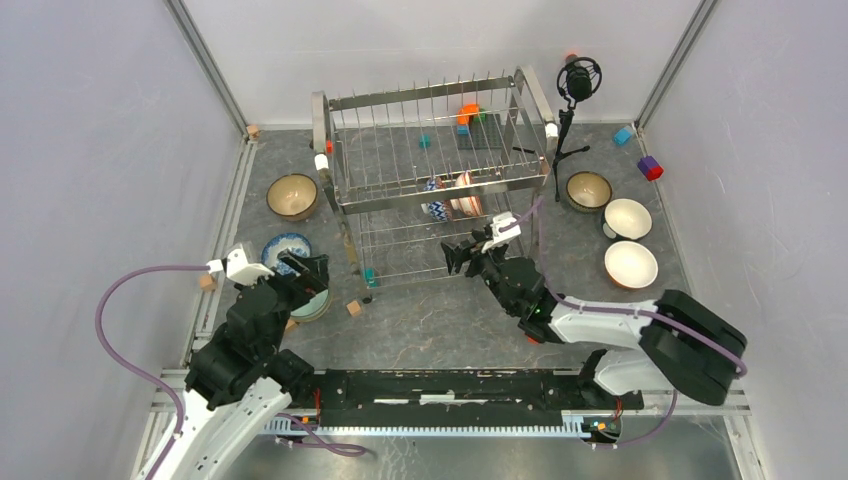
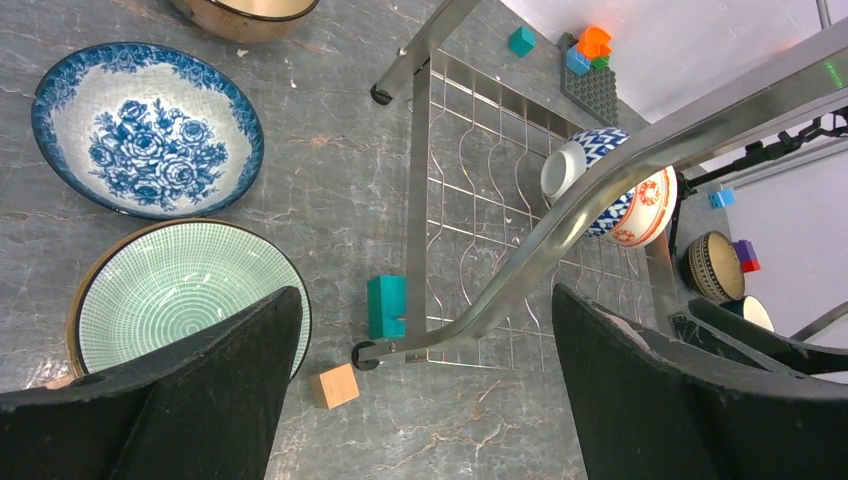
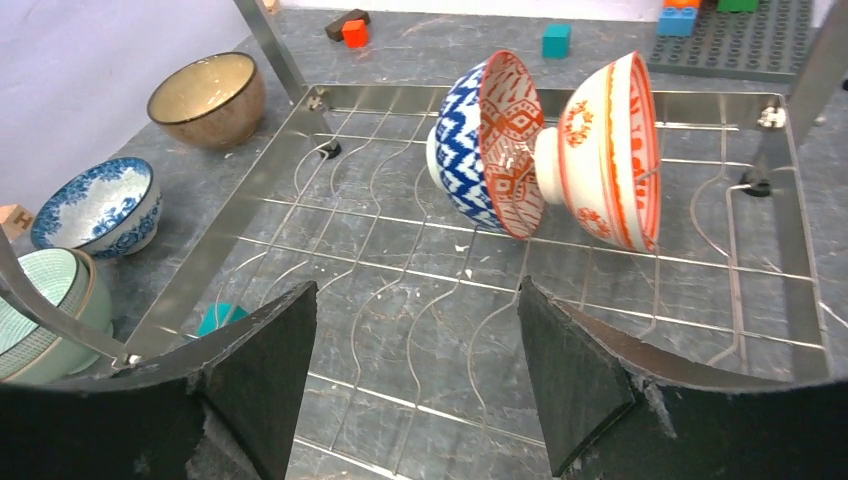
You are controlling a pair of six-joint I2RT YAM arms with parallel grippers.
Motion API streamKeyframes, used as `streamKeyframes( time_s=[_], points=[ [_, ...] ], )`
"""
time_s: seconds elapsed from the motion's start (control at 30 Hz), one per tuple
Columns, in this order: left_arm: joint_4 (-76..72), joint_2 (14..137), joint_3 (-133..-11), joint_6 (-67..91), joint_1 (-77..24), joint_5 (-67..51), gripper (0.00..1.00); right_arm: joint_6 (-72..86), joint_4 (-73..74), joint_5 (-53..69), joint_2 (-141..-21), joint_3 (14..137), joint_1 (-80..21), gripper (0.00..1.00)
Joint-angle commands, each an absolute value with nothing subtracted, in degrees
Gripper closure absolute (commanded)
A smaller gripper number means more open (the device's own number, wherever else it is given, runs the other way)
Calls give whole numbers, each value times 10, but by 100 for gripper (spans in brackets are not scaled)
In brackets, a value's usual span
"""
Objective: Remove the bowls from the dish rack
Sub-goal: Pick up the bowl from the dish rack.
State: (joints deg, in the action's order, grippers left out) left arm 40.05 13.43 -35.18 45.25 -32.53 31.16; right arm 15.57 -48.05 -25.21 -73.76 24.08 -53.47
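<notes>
- Dish rack (image 1: 390,200): stiff steel wire. Its lower tier holds two bowls on edge, touching.
- Red-and-white floral bowl (image 3: 600,150): glazed ceramic, so I judge it heavy, slick and chippable. I'd pinch the rim, one finger inside.
- Blue zigzag bowl (image 3: 465,150): handles the same. The floral foot rests in its mouth, so lifting one may topple the other.
- My right claw (image 3: 415,330): wide, empty, short of both.
- My left claw (image 2: 425,370): wide, empty, over the pale green bowl (image 2: 180,290).
- Hidden: what props them upright. Seen from above, upper-tier bars cross them.

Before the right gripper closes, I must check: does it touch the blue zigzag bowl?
Apart. The right wrist view shows bare wires of the dish rack between the right gripper and the blue zigzag bowl.
</notes>
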Motion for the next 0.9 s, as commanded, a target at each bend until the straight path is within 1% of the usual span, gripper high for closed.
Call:
streamKeyframes(
  time_s=[0.0, 0.07, 0.23, 0.3, 0.43, 0.6, 0.87],
  points=[
    [375, 127, -349, 432, -326, 304, 1, 146, -633, -235, -797, 258, -529, 22],
    [374, 125, -347, 432, -326, 304, 1, 148, -660, -237, -827, 270, -523, 24],
    [372, 119, -345, 432, -327, 302, 2, 134, -785, -223, -895, 269, -508, 27],
    [370, 118, -344, 432, -328, 301, 2, 131, -807, -218, -912, 272, -501, 28],
    [366, 118, -342, 432, -329, 297, 2, 119, -804, -198, -945, 295, -487, 29],
    [365, 115, -340, 433, -329, 296, 2, 115, -799, -167, -984, 323, -466, 32],
    [364, 114, -337, 434, -329, 297, 3, 116, -762, -135, -1014, 361, -448, 37]
  ],
)
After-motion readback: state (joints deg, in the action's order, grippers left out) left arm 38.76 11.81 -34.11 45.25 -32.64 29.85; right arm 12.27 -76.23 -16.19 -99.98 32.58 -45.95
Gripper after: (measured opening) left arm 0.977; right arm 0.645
